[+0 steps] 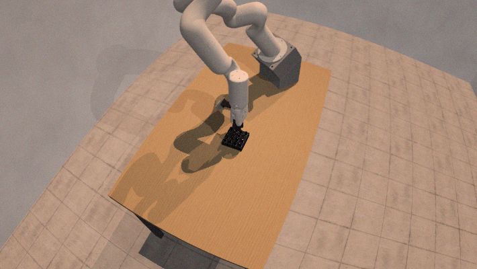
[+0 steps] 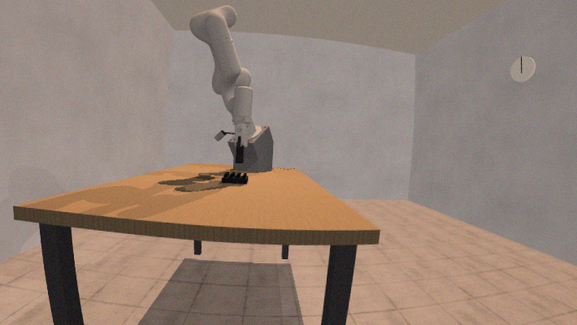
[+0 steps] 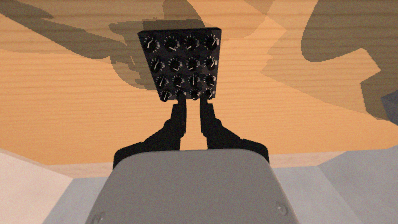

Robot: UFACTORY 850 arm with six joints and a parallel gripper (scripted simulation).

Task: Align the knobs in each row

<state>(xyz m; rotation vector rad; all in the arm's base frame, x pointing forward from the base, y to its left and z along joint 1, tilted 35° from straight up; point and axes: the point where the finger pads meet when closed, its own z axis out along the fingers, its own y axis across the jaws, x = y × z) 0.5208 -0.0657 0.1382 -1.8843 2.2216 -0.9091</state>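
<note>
Standing on the wooden tabletop (image 1: pixel 255 208), roughly mid-surface and well apart from the grey arm pedestal (image 1: pixel 289 72), is the black knob box (image 1: pixel 236 139). White arm (image 1: pixel 201 40) reaches down from above. Gripper (image 3: pixel 190 102): jaws narrow, with a slim gap between them, gripping nothing, hanging above the box; in the wrist view the fingertips overlap its nearest row of knobs. Individual knob pointer lines too small to read reliably.
</note>
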